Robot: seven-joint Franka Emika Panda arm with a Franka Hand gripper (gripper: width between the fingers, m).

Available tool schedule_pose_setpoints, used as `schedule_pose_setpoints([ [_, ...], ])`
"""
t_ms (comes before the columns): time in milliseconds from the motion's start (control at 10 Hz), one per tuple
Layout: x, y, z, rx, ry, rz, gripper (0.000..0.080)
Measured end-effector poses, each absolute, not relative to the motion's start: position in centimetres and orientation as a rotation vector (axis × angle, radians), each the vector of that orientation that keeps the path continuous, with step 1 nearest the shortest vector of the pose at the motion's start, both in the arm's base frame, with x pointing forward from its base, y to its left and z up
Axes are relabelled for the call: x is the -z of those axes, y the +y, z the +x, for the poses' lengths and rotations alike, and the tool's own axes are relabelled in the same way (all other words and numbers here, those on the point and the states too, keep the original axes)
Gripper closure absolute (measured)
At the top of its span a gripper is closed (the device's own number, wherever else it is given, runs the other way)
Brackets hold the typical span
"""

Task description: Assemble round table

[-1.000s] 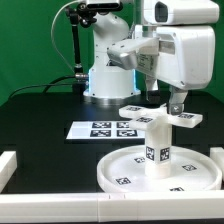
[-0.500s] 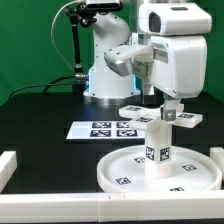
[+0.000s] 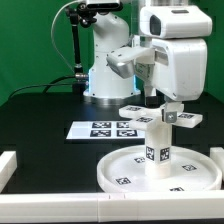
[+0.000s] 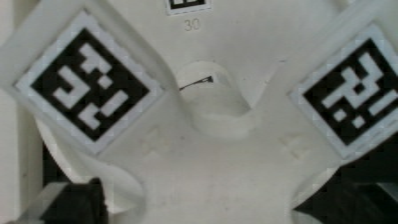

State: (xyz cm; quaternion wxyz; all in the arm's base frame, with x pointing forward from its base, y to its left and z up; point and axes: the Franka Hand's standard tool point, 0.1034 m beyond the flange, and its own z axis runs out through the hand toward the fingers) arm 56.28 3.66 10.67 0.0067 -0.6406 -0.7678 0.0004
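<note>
Dark tabletop (image 3: 40,115), white marker board (image 3: 103,128) lying flat. Round disc (image 3: 125,168) near the front, leg (image 3: 158,145) upright at its centre, cross base (image 3: 158,116) on top. Gripper (image 3: 171,109) down at the cross; fingers spread.
</note>
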Motion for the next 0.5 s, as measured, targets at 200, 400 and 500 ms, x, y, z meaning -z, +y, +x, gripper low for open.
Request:
schedule_pose_setpoints([
  [200,-10.66,3.45,56.31,-0.002,-2.400,-2.008,0.0373],
  [400,-10.68,3.43,56.32,-0.002,-2.399,-2.009,0.0373],
  [500,-10.68,3.43,56.33,-0.002,-2.399,-2.009,0.0373],
])
